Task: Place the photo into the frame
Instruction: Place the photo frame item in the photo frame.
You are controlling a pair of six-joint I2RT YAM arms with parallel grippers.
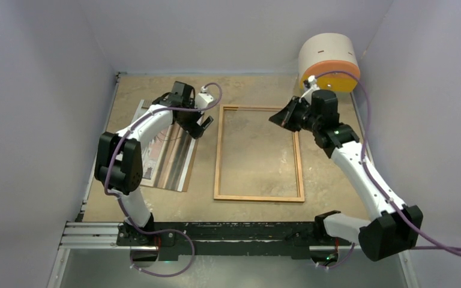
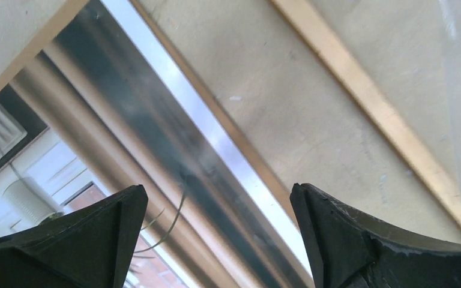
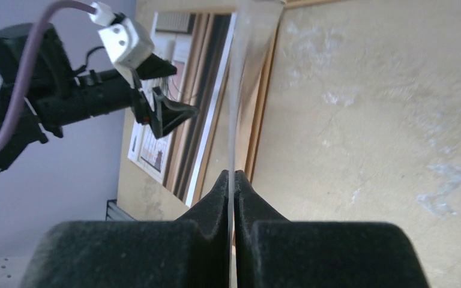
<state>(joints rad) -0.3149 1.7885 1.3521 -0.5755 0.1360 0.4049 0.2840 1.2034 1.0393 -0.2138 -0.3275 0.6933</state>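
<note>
The photo (image 1: pixel 167 157) lies flat on the table at the left, its curtains and window filling the lower-left half of the left wrist view (image 2: pixel 126 120). My left gripper (image 1: pixel 201 126) hovers open over the photo's right edge, nothing between its fingers (image 2: pixel 216 192). The orange-brown frame (image 1: pixel 218 156) lies in the middle of the table. My right gripper (image 1: pixel 281 117), near the frame's far right corner, is shut on the edge of a thin clear pane (image 3: pixel 234 90). The pane stands edge-on between the pads (image 3: pixel 232 177). The frame's left rail (image 3: pixel 258 138) runs just beyond it.
A round beige cabinet with an orange drawer front (image 1: pixel 329 60) stands at the back right corner. Grey walls close in on both sides. A metal rail (image 1: pixel 96 234) runs along the near edge by the arm bases.
</note>
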